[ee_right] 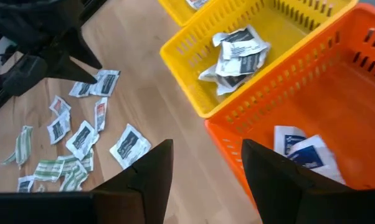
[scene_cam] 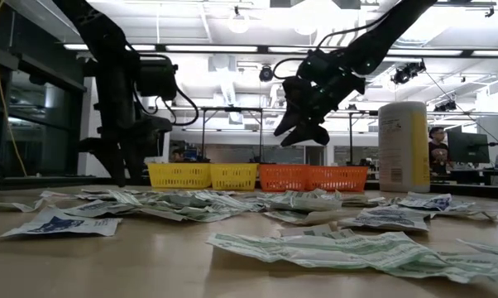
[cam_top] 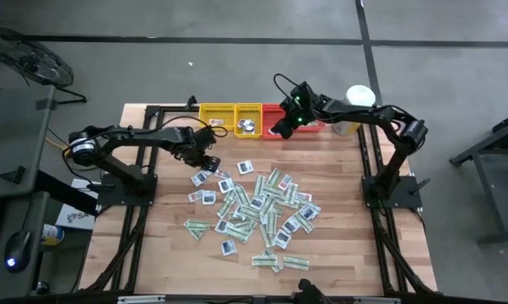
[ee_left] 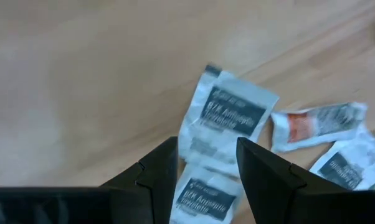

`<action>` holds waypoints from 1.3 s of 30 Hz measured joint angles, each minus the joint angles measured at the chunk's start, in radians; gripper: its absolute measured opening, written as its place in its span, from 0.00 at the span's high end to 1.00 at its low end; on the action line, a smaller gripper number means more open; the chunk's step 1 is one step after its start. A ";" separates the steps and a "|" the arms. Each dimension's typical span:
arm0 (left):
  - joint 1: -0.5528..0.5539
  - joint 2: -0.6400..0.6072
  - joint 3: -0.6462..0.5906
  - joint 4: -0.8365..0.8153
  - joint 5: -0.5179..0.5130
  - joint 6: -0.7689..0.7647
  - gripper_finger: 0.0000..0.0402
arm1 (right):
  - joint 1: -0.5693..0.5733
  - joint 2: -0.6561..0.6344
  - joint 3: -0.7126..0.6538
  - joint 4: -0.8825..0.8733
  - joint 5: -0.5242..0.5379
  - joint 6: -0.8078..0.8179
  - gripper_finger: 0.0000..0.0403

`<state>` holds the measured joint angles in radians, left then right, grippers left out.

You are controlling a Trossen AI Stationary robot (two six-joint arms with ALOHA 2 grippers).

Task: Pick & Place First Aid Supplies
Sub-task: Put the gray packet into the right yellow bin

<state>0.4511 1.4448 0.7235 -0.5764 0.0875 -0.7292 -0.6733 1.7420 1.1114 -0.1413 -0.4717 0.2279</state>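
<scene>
The left pincer [cam_top: 208, 162] is hanging with its fingers apart and empty just above the white packets [ee_left: 228, 121] at the far left edge of the scattered pile [cam_top: 258, 215] on the table [cam_top: 161, 245]. The right pincer [cam_top: 281, 128] is hovering, fingers apart and holding nothing, over the orange tray [ee_right: 337, 106], where blue-and-white packets [ee_right: 303, 149] are lying below it, beside the yellow tray [ee_right: 194, 68].
</scene>
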 joint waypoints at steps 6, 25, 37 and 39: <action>0.000 0.000 0.000 -0.008 -0.008 -0.001 0.60 | 0.016 0.000 0.000 0.000 0.001 0.010 0.56; 0.002 -0.006 -0.100 0.075 0.030 -0.054 0.60 | 0.020 0.000 0.000 0.000 0.001 0.034 0.58; 0.002 -0.004 -0.102 0.126 0.048 -0.088 0.60 | 0.020 0.000 0.000 -0.003 0.001 0.034 0.58; 0.002 -0.003 -0.103 0.130 0.053 -0.091 0.60 | 0.020 0.000 0.000 -0.003 0.001 0.034 0.58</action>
<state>0.4526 1.4418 0.6209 -0.4462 0.1401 -0.8203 -0.6533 1.7416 1.1114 -0.1448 -0.4706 0.2615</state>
